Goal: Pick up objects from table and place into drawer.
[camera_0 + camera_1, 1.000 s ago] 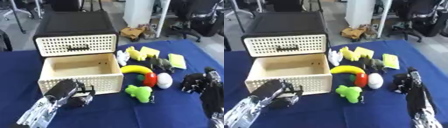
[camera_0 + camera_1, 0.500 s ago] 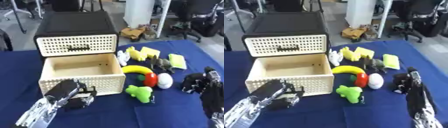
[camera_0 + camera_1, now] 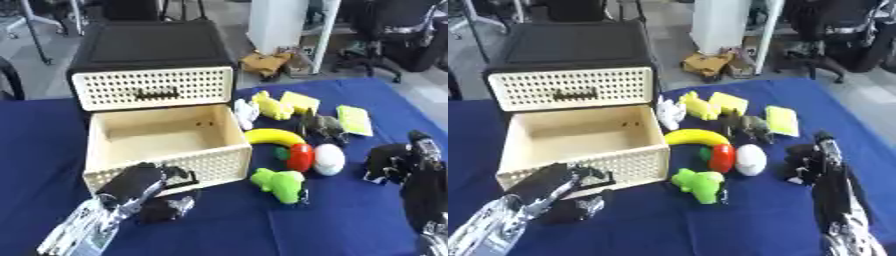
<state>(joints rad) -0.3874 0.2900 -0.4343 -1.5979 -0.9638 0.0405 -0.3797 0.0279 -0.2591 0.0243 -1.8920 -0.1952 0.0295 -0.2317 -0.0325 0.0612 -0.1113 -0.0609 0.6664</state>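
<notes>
My left hand [image 3: 140, 187] rested against the front wall of the open drawer [image 3: 166, 145], near the front-left part of the desk [image 3: 262, 230]. Its fingers were curled, and I could not see anything between them. My right hand [image 3: 394, 162] stayed raised near the right edge of the desk, its fingers also curled; whether it held something I could not tell.

The objects lay in a group just right of the drawer: a banana [image 3: 269, 136], a red thing [image 3: 299, 156] touching a white egg shape [image 3: 329, 159], and a green toy [image 3: 278, 183] nearest the front edge. Behind them lay yellow pieces [image 3: 285, 103] and a dark animal figure [image 3: 322, 126]. The drawer inside looked empty. The black cabinet [image 3: 153, 65] stood behind it.
</notes>
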